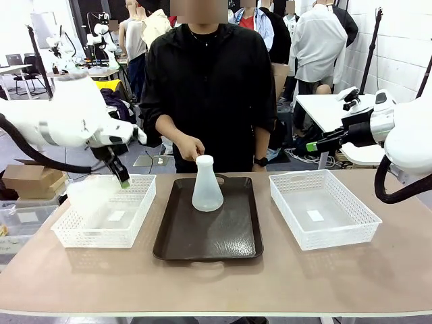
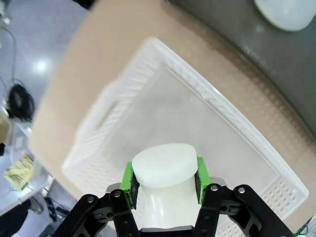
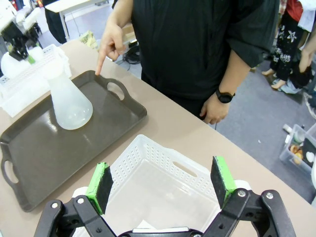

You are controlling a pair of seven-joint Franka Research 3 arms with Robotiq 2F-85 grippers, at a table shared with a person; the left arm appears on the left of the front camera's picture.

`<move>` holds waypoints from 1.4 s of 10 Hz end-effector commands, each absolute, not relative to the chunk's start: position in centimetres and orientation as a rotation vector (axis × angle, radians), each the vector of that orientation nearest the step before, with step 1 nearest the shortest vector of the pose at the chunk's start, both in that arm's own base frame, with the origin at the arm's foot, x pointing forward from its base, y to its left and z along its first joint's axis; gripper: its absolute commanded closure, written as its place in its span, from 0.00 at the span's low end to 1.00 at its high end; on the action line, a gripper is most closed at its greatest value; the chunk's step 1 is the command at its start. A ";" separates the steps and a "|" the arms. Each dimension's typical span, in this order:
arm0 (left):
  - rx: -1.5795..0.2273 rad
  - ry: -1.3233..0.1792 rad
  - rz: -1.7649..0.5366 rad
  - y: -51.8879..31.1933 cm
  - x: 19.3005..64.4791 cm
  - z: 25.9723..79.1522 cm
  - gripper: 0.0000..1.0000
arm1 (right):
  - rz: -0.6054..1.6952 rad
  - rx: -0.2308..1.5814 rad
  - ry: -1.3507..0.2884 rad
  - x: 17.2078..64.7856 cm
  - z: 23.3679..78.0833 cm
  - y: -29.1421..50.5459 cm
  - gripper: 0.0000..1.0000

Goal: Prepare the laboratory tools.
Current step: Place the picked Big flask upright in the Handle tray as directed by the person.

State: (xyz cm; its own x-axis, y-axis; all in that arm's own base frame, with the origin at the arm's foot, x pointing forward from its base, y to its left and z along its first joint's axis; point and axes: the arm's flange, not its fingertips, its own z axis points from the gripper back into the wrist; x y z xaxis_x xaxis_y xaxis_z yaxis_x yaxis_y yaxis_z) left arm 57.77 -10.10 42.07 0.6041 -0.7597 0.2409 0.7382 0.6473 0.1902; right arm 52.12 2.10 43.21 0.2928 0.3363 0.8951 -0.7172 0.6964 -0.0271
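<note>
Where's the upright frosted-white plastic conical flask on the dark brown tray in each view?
Front view: frosted-white plastic conical flask centre frame, upright on the far half of the dark brown tray.
Left wrist view: its base cut off at the top right corner.
Right wrist view: upper left, below the person's pointing hand.
Shared landmark: the tray.

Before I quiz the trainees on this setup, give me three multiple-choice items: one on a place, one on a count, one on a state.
1. Where does the free flask stand?
A. on the tray
B. in the right basket
C. on the bare table

2. How many baskets are there?
A. one
B. two
C. three

3. What is the left pincer doing?
A. hanging open
B. shut on nothing
C. gripping a flask's neck

Key: 1 A, its base sits on the dark tray; 2 B, one on each side of the tray; 3 C, green pads press the neck.
</note>
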 end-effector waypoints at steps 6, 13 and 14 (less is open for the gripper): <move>-0.667 -1.010 -1.491 -10.1 49.4 53.4 1.00 | 0.727 0.420 -1.049 52.2 43.4 2.2 0.00; -1.235 -1.085 -1.497 -18.5 50.8 45.3 1.00 | 0.727 0.420 -1.049 52.2 43.4 2.2 0.00; -1.245 -1.085 -1.474 -19.7 50.6 44.4 1.00 | 0.727 0.420 -1.049 52.2 43.4 2.2 0.00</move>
State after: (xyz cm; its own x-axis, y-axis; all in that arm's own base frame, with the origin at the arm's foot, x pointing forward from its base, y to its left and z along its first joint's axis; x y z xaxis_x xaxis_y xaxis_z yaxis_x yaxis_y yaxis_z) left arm 49.95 -19.11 43.33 -0.0975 -0.1024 0.9899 0.9650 -0.2531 0.0689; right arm 52.14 2.16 43.19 0.2929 0.3359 0.8952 -0.7180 0.6956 -0.0261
